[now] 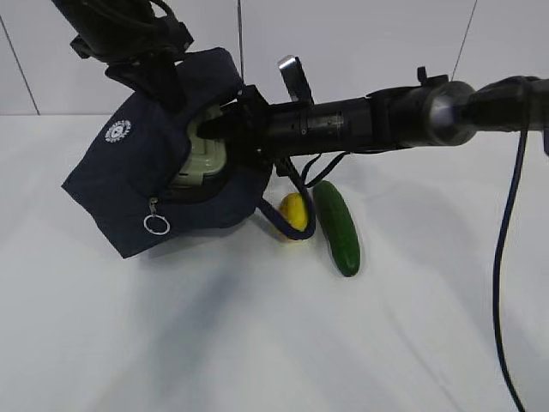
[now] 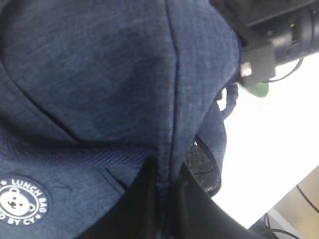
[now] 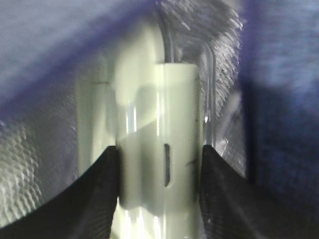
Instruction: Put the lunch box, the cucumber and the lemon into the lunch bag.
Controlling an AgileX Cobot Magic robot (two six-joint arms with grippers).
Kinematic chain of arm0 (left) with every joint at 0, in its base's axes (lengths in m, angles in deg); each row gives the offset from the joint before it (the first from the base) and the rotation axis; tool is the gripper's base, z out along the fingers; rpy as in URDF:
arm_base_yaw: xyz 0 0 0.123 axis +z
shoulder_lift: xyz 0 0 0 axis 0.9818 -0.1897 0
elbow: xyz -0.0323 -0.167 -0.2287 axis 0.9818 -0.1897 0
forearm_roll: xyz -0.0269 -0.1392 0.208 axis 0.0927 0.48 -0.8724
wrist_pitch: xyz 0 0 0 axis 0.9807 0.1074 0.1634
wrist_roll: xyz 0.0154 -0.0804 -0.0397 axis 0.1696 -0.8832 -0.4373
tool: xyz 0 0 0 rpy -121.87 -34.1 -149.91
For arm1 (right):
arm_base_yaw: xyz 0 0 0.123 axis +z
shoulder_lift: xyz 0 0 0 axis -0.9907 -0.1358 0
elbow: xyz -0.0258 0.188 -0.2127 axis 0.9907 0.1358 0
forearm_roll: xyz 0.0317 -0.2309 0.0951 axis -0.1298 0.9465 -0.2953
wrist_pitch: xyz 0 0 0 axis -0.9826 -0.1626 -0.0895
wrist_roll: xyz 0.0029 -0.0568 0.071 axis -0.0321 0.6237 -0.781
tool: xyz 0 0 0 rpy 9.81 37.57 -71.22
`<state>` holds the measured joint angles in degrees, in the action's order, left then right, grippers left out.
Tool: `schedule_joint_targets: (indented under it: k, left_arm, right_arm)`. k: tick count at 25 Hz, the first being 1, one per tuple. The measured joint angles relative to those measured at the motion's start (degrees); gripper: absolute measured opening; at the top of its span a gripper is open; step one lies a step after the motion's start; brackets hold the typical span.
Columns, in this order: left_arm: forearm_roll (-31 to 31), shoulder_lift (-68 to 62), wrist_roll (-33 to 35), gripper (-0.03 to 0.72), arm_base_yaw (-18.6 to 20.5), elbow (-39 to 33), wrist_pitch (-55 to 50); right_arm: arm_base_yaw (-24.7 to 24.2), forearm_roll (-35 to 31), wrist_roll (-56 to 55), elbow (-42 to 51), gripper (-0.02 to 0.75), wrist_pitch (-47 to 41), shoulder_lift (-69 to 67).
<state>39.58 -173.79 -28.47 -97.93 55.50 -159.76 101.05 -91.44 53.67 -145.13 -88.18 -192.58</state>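
Observation:
The navy lunch bag (image 1: 137,172) lies tipped on its side, its opening facing right. My left gripper (image 2: 167,181) is shut on a fold of the bag's top fabric (image 2: 124,74) and holds it up. My right gripper (image 3: 159,164) is shut on the sage-green clip of the lunch box (image 3: 149,99), which sits inside the bag's silver lining. In the exterior view the lunch box (image 1: 204,154) shows in the opening, with the right gripper (image 1: 214,129) reaching in from the right. The lemon (image 1: 294,211) and the cucumber (image 1: 336,227) lie on the table right of the bag.
A loop handle (image 1: 287,225) of the bag curls around the lemon. The zipper ring pull (image 1: 155,225) hangs at the bag's front. A dark cable (image 1: 502,275) hangs from the right arm at the right side.

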Motion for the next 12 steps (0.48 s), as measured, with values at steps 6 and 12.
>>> schedule_joint_targets:
  k: [6,12]
  left_arm:
    - [-1.25,-0.96,-0.69,0.015,0.0,0.0,-0.12]
    - [-1.39,-2.58,-0.81,0.015,0.1,0.0,-0.12]
  right_arm:
    - [2.04,-1.25,2.33,0.0,0.354,3.8,-1.32]
    - [3.63,-1.55,4.86,0.0,0.354,9.62,-1.4]
